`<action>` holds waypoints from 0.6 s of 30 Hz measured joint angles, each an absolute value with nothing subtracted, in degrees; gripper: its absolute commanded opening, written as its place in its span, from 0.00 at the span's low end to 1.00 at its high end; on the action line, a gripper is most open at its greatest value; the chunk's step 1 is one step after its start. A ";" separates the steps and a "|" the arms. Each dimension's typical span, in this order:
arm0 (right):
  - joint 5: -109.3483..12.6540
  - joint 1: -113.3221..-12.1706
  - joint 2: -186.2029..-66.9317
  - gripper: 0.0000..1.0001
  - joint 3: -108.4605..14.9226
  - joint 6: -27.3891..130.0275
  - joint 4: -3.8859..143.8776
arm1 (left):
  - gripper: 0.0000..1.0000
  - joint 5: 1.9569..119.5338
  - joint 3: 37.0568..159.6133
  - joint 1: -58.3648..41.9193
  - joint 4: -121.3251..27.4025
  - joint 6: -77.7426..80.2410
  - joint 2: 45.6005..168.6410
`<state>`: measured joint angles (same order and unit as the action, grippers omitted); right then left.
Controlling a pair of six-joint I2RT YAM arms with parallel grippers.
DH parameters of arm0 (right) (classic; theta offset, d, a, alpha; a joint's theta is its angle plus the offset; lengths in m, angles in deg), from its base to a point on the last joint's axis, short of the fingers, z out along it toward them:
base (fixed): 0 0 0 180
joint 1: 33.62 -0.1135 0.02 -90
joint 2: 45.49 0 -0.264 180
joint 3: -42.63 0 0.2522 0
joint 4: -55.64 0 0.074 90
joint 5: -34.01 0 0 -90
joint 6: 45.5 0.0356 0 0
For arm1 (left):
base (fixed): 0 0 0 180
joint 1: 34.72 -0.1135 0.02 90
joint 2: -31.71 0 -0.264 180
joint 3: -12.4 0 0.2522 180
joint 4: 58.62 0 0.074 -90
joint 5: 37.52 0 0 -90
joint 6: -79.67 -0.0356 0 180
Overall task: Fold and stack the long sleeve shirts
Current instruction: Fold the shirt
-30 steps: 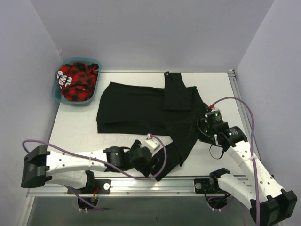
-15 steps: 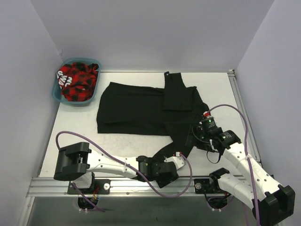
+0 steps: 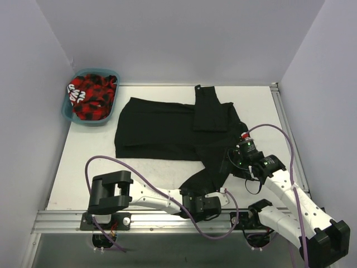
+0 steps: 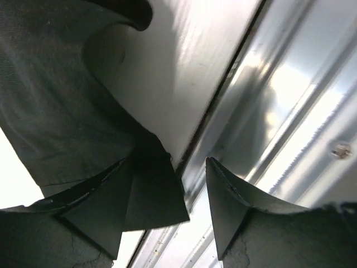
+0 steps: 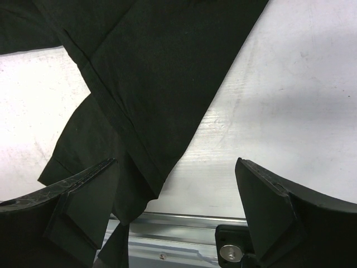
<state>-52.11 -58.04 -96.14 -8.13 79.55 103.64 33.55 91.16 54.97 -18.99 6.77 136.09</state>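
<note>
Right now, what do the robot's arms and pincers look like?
The left arm and right arm have white shells with black joints, each trailing a purple cable. The left pincer and right pincer have black wedge-shaped fingers.

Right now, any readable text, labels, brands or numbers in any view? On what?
No text can be read in any view.
White print on the red and black cloth in the basket: too small and crumpled to read.
Black shirt: no print or label shows.
</note>
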 measured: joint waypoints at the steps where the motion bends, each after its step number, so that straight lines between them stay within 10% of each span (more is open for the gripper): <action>1: -52.11 -58.04 -95.97 0.88 -8.08 79.62 103.60 | 0.63 33.35 91.42 54.81 -18.88 6.79 136.55; 18: -52.17 -58.04 -95.64 0.88 -8.04 79.64 103.27 | 0.56 40.76 89.47 46.95 -19.62 7.91 134.10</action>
<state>-52.17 -58.04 -95.64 -8.04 79.64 103.27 40.76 89.47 46.95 -19.62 7.91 134.10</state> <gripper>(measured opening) 0.875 0.563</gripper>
